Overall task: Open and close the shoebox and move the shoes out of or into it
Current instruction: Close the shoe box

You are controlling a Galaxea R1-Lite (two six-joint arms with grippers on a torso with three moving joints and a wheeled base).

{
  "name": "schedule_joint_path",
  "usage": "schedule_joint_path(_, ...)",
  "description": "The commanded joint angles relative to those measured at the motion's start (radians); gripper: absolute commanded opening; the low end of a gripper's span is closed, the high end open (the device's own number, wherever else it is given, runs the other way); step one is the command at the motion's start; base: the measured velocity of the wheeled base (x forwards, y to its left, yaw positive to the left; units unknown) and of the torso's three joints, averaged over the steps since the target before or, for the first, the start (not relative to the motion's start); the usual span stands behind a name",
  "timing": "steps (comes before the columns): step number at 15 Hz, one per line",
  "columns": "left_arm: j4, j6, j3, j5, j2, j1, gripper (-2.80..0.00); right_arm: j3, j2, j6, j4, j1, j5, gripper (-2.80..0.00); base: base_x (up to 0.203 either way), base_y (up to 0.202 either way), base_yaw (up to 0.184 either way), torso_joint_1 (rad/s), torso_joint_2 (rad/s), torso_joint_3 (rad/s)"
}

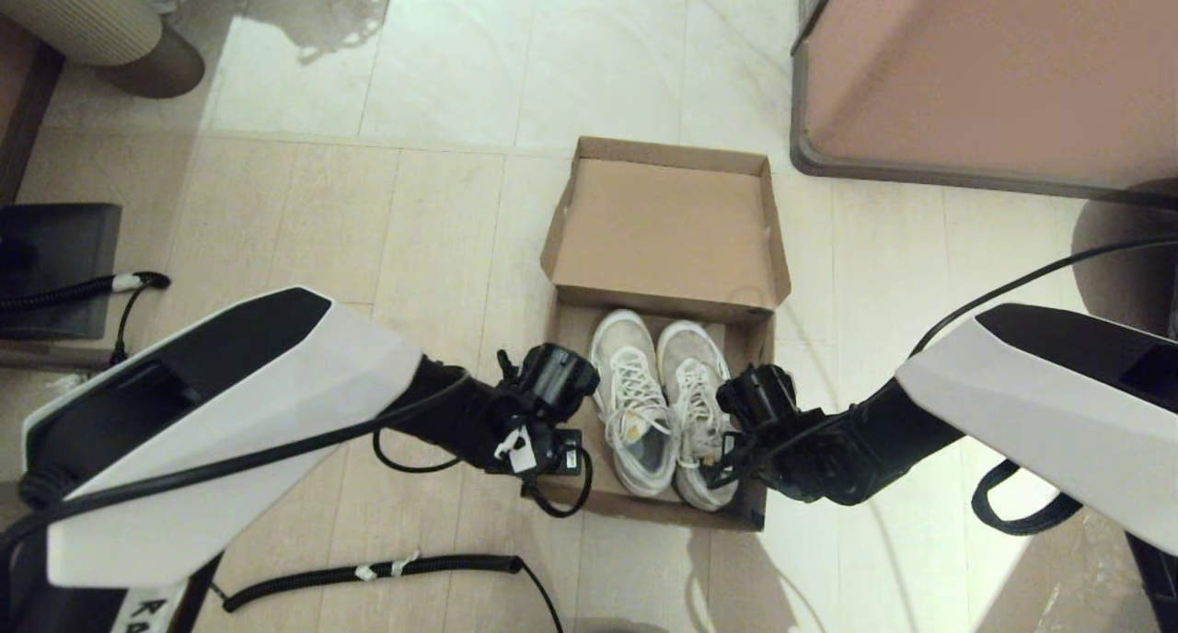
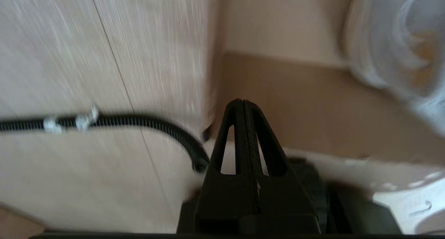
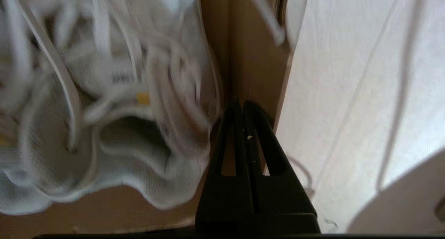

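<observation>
Box [image 1: 667, 237] sits on the tiled floor [image 1: 442, 247] in front of the robot, lid swung fully open and away; the shoes [image 1: 664, 403] lie side by side inside, toes toward the lid. Left hand [image 2: 242, 103] closed on nothing, above the box's left wall beside the left shoe. Right hand [image 3: 242, 105] likewise closed and empty, at the box's right wall next to the right shoe.

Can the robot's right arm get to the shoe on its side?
Probably yes. The shoebox lid is open and nothing covers the shoes. The right pincer is shut beside the nearer shoe, so it must open first.
</observation>
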Motion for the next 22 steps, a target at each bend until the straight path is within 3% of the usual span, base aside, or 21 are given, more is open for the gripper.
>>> schedule_joint_path(1,0.013,-0.014,0.002,0.015,0.009,-0.025,-2.8,0.039,0.0,0.008,-0.005,0.001,-0.004,-2.8,0.0,0.0,0.0,0.0,0.0,0.0)
schedule_joint_path(9,0.081,-0.036,-0.011,0.033,0.018,-0.116,-2.8,0.13,-0.038,0.009,-0.104,-0.019,0.0,-2.8,0.0,0.0,0.0,0.0,0.0,0.0)
schedule_joint_path(14,0.134,-0.041,-0.02,0.01,-0.158,-0.063,-2.8,0.122,-0.27,-0.001,-0.091,-0.035,0.164,-2.8,0.0,0.0,0.0,0.0,0.0,0.0)
schedule_joint_path(16,0.134,-0.041,-0.113,-0.07,-0.192,0.004,-2.8,0.077,-0.334,-0.039,-0.059,-0.106,0.239,-2.8,0.0,0.0,0.0,0.0,0.0,0.0)
schedule_joint_path(18,0.125,-0.042,-0.259,-0.189,-0.19,0.079,-2.8,-0.036,-0.349,-0.065,-0.001,-0.189,0.303,-2.8,0.0,0.0,0.0,0.0,0.0,0.0)
schedule_joint_path(21,0.053,-0.045,-0.484,-0.445,-0.09,0.189,-2.8,-0.258,-0.305,-0.072,0.131,-0.324,0.432,-2.8,0.0,0.0,0.0,0.0,0.0,0.0)
schedule_joint_path(22,-0.028,-0.043,-0.508,-0.516,-0.043,0.223,-2.8,-0.331,-0.249,-0.071,0.167,-0.358,0.454,-2.8,0.0,0.0,0.0,0.0,0.0,0.0)
